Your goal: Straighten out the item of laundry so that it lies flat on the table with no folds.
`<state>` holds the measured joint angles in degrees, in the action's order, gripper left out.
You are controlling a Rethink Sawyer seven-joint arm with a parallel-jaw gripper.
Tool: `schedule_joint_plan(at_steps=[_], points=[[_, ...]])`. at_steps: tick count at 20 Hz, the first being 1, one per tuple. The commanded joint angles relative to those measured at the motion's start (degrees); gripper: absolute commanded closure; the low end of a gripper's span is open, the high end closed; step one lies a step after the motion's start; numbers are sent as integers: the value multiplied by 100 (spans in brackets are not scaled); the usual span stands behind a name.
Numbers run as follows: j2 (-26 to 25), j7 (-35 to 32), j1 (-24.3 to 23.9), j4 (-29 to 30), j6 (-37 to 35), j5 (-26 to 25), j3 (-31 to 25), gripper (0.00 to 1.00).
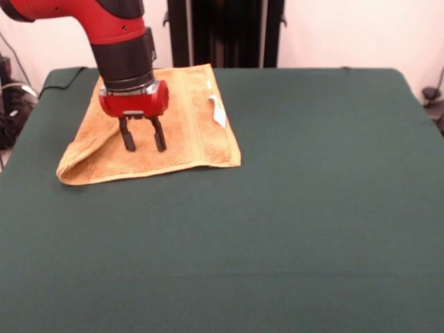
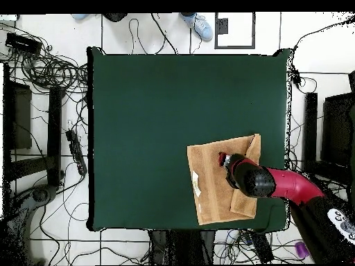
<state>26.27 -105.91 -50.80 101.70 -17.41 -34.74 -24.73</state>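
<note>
The golden-orange towel (image 1: 191, 132) lies at the table's far left in the front view. A woven band and a small white tag (image 1: 218, 111) are on its right part. Its left side is folded over into a rounded doubled edge (image 1: 73, 168). In the overhead view the towel (image 2: 208, 183) lies near the bottom right, with the folded flap (image 2: 247, 190) on its right. My gripper (image 1: 144, 146) points straight down over the towel's middle, its two black fingers apart and holding nothing. The tips are at or just above the cloth. It also shows in the overhead view (image 2: 224, 161).
The dark green table (image 1: 291, 208) stretches wide to the right and front of the towel, and it also shows in the overhead view (image 2: 152, 118). The towel's far edge reaches near the table's back edge. A person's shoes (image 2: 201, 26) and cables (image 2: 48, 69) are on the floor.
</note>
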Motion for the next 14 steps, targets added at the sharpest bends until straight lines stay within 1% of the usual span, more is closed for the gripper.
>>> schedule_joint_plan(at_steps=[1, 6, 8, 14], points=[[205, 584, 334, -292, -427, -302, -347, 0], [656, 822, 289, -245, -804, -243, -346, 0], [730, 900, 271, -261, -920, -221, -376, 0], [633, 974, 204, -361, -961, -260, -476, 0]])
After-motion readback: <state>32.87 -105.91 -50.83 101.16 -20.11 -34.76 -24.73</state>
